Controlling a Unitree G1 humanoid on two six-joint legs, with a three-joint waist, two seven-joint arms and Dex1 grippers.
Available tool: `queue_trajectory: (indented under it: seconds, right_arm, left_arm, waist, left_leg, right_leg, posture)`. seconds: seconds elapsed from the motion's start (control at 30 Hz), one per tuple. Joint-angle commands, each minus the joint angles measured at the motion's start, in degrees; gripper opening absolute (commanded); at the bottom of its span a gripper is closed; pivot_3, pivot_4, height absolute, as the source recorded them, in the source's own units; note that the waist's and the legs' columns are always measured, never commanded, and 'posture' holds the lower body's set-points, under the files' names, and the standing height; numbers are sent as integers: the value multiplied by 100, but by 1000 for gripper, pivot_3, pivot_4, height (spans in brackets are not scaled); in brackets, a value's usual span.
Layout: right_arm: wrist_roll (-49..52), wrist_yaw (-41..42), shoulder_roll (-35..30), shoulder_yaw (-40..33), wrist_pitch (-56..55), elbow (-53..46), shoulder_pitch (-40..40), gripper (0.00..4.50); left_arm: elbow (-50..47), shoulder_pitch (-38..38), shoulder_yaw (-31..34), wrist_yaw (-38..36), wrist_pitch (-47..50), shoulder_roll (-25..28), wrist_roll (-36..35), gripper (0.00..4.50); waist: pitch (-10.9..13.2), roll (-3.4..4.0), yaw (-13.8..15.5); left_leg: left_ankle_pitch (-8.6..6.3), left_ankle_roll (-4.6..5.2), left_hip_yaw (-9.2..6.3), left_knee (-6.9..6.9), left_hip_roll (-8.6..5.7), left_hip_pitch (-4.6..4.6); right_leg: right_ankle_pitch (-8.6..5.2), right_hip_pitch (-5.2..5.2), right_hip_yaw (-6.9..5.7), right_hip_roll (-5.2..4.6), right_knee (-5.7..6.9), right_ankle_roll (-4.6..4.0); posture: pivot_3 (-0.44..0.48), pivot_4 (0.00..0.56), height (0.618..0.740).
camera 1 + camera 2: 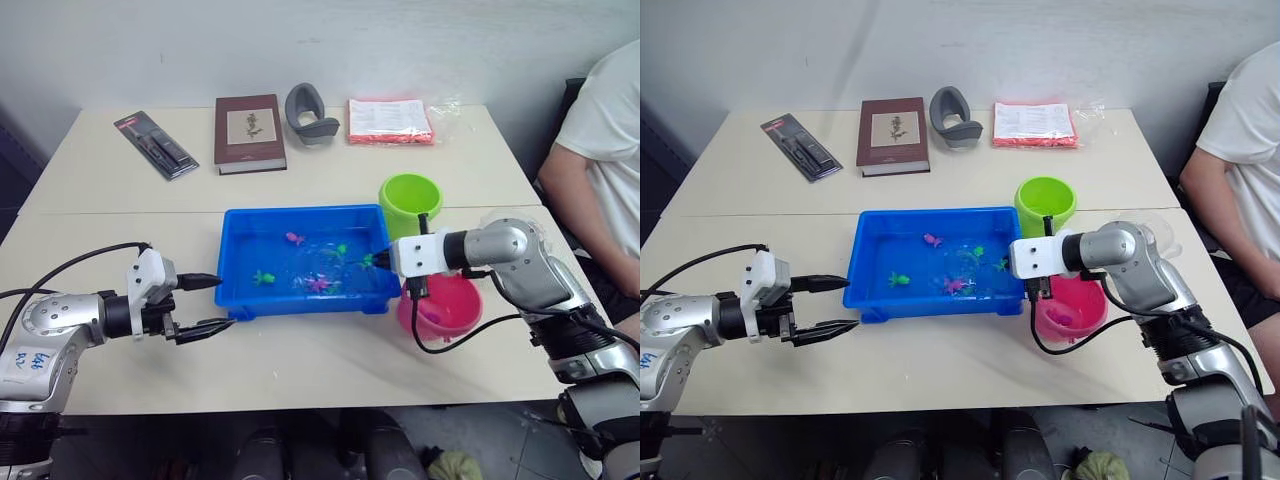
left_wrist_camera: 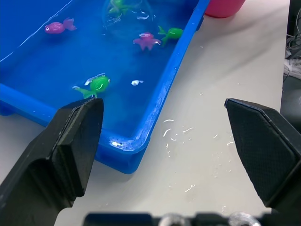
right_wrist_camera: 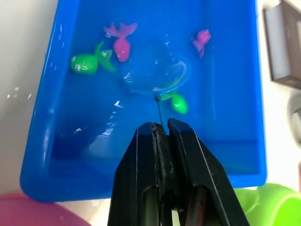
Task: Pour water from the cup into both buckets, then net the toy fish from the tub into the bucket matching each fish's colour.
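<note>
The right gripper (image 3: pixel 161 129) was pinched tight on the thin dark stick of the net (image 3: pixel 157 75), w/ the hoop out in front of it, dipped in the water in the tub (image 1: pixel 240 222). The stick's long line ran from the gripper at the tub's right rim in toward the middle. A green fish (image 3: pixel 177 103) lay right by the hoop's near rim, maybe partly under it; I can't tell if it was in the mesh. A pink fish (image 3: pixel 120 43) & another green fish (image 3: pixel 87 63) were just past the hoop, a 2nd pink one (image 3: pixel 202 39) further off. The right arm was the nearer one for the scoop. The left gripper (image 1: pixel 200 305) was spread wide & holding nothing, off the tub's front left corner. The tub was smooth, shiny blue plastic, near the table's middle. The pink bucket (image 1: pixel 445 310) sat at the tub's front right corner, the green bucket (image 1: pixel 408 200) at its back right corner. Both were round, smooth plastic. The fish were tiny & glossy, the mesh fine & see-through.
</note>
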Motion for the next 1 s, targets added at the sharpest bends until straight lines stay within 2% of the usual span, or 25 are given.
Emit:
queue_trajectory:
  seconds: [0.03,0.3,0.6,0.73,1.0]
  right_arm:
    - [-11,60,8,23,-35,-91,-85,0]
    - [62,287,140,89,219,-109,-93,0]
    - [472,122,509,-151,1305,-272,54,0]
    - [1108,230,516,-522,2373,-604,71,0]
    - [2081,427,55,-1275,3294,-1479,300,0]
  left_arm:
    - [-123,8,91,-30,-48,66,-59,4445]
    - [-167,41,121,19,-25,44,-68,4445]
    - [-211,87,146,91,-25,29,-88,4445]
    - [-199,94,157,83,-46,44,-96,4445]
    - [-152,-300,137,75,16,-37,-284,4445]
  waist:
    - [0,0,0]
    - [0,0,1]
    - [0,0,0]
    - [0,1,5]
    - [2,3,27]
  left_leg:
    - [0,0,0,0,0,0]
    - [0,0,0,0,0,0]
    - [0,0,-1,0,1,0]
    - [0,0,-2,0,1,-1]
    - [0,1,-8,0,0,-5]
  right_leg:
    - [0,0,0,0,0,0]
    - [0,0,0,0,0,0]
    - [0,0,1,-1,2,0]
    - [0,0,0,-2,1,0]
    - [0,-1,-4,-6,-2,0]
  posture:
    - [0,150,740]
    - [0,150,740]
    - [0,150,740]
    - [0,150,740]
    - [0,150,740]
